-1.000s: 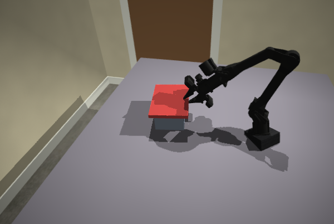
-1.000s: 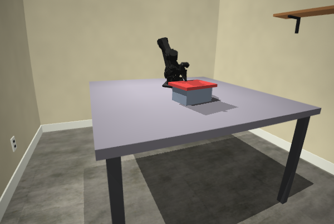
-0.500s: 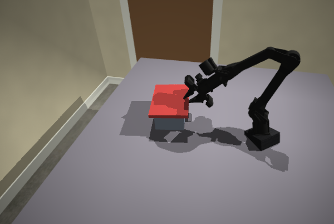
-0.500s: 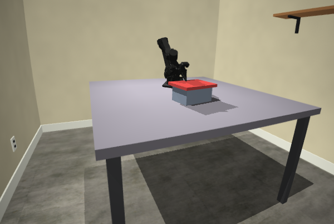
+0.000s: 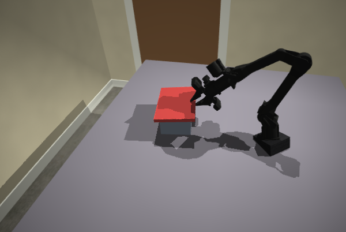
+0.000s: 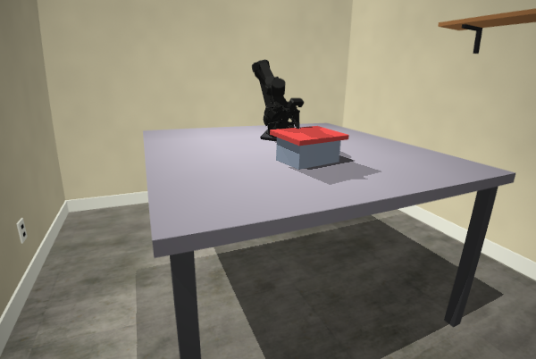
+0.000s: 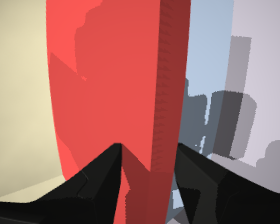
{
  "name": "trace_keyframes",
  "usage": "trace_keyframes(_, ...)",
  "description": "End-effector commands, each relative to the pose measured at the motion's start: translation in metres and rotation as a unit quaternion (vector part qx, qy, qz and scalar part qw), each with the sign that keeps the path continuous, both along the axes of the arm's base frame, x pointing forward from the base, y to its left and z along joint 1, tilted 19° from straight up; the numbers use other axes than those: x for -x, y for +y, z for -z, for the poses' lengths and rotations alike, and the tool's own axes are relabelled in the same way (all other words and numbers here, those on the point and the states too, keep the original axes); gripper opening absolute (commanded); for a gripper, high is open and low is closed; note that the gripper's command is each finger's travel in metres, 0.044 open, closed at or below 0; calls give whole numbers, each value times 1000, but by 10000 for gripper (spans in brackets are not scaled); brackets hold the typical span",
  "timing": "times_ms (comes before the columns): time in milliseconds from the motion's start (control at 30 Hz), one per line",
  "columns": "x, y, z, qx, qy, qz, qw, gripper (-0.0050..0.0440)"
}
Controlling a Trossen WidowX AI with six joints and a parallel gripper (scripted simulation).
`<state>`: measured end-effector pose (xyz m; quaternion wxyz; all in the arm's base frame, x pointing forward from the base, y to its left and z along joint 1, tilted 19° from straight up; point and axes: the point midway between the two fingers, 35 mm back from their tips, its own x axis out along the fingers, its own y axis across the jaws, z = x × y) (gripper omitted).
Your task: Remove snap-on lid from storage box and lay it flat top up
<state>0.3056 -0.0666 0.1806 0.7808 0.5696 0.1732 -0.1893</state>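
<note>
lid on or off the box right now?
Still on. The red lid sits flat over the grey-blue box, overhanging its walls. The gripper is shut on the lid's edge.

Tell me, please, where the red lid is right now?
In the top view the red lid sits on the blue-grey storage box near the table's middle, left of the arm's base, its right edge pinched by the gripper.
</note>
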Motion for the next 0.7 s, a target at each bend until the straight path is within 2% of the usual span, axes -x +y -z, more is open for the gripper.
trace_keyframes(0, 0, 0, -1, 1, 0, 1, 1000, -50)
trace_keyframes(667, 0, 1, -5, 1, 0, 1, 1000, -50)
